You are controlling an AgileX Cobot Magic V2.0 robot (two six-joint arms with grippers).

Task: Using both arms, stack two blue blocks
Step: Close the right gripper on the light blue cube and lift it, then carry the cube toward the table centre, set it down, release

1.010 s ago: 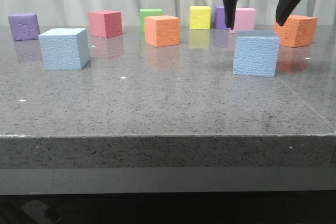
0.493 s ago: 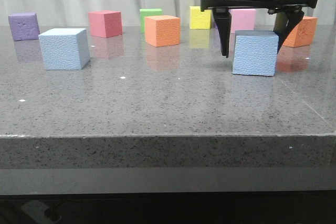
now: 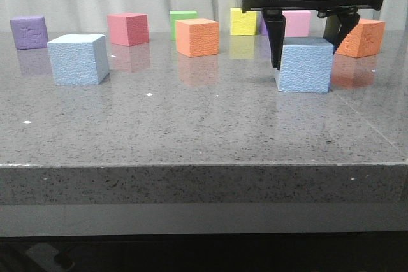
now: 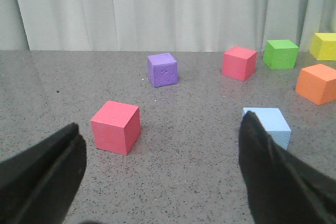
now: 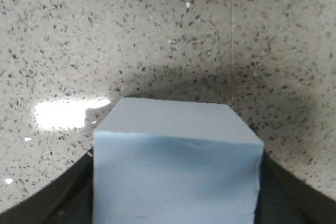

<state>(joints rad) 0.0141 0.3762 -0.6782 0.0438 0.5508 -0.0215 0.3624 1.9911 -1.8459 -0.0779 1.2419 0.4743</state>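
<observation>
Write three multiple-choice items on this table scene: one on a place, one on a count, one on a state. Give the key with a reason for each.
1. Where is the right pincer?
A. Astride the right blue block
B. Over the green cube
C. Beside the purple cube

2. How many orange cubes does the front view show?
A. One
B. Two
C. Four

3. How does the left pincer stand?
A. Shut on a pink cube
B. Open, holding nothing
C. Shut on a blue block

Key: 1 A, its fingers flank that block's two sides. 2 B, one orange cube stands mid-table and another orange cube at the far right. 3 B, the left wrist view shows its fingers wide apart with bare table between.
</observation>
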